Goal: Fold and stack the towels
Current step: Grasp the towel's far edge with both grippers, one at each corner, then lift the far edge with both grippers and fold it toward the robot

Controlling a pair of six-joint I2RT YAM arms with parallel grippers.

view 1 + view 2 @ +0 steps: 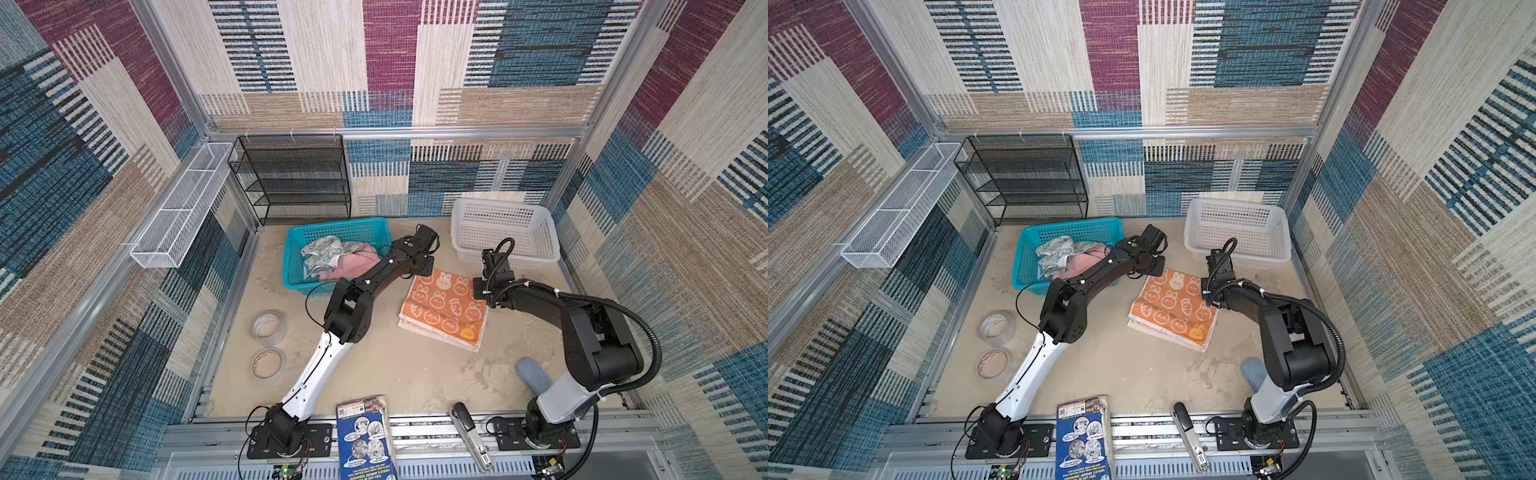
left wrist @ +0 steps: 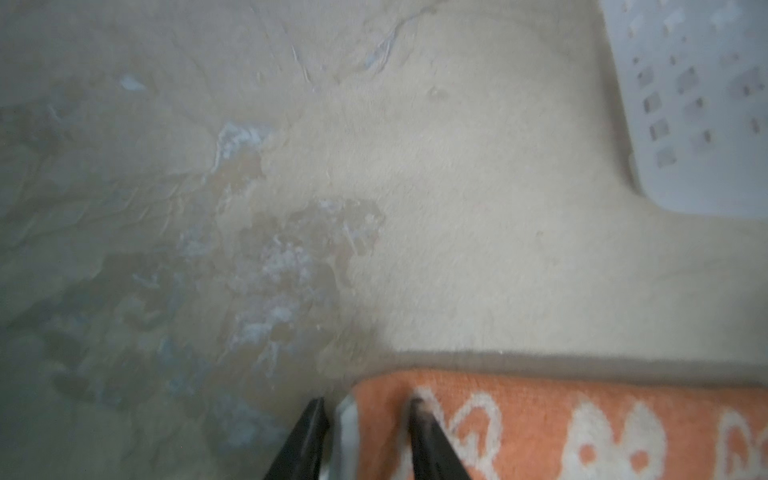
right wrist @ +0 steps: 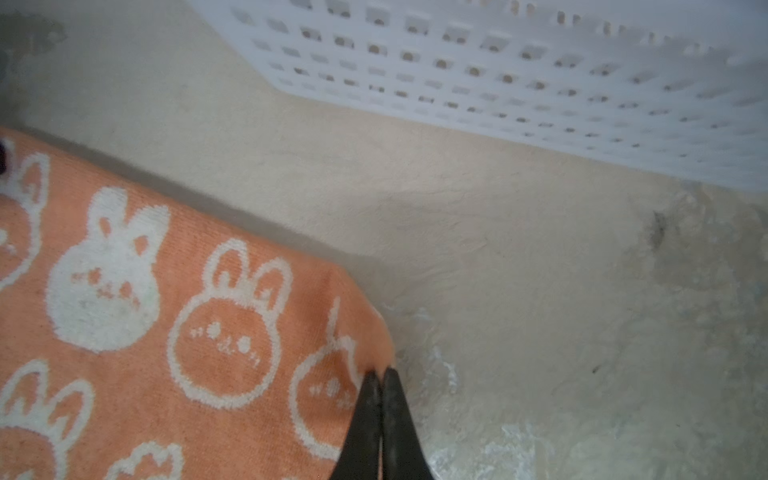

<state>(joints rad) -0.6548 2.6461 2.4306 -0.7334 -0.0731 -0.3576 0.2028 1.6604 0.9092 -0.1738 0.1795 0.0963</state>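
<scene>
The orange towel (image 1: 442,309) (image 1: 1173,309) lies folded in a thick square on the table, rabbit print up. My left gripper (image 2: 369,403) stands open at its far left corner, one finger beside the edge and one on the orange towel (image 2: 582,415). My right gripper (image 3: 380,372) is shut on the far right corner of the orange towel (image 3: 166,332). In both top views the wrists hide the fingertips. The blue towel (image 1: 322,253) and the pink towel (image 1: 357,259) lie crumpled in the teal basket (image 1: 336,226).
A white basket (image 1: 505,232) stands just behind the right arm. A black mesh shelf (image 1: 291,178) and a white wire tray (image 1: 178,208) are at the back left. Two tape rolls (image 1: 268,326) lie left. A blue box (image 1: 365,440) and a stapler (image 1: 469,434) sit in front.
</scene>
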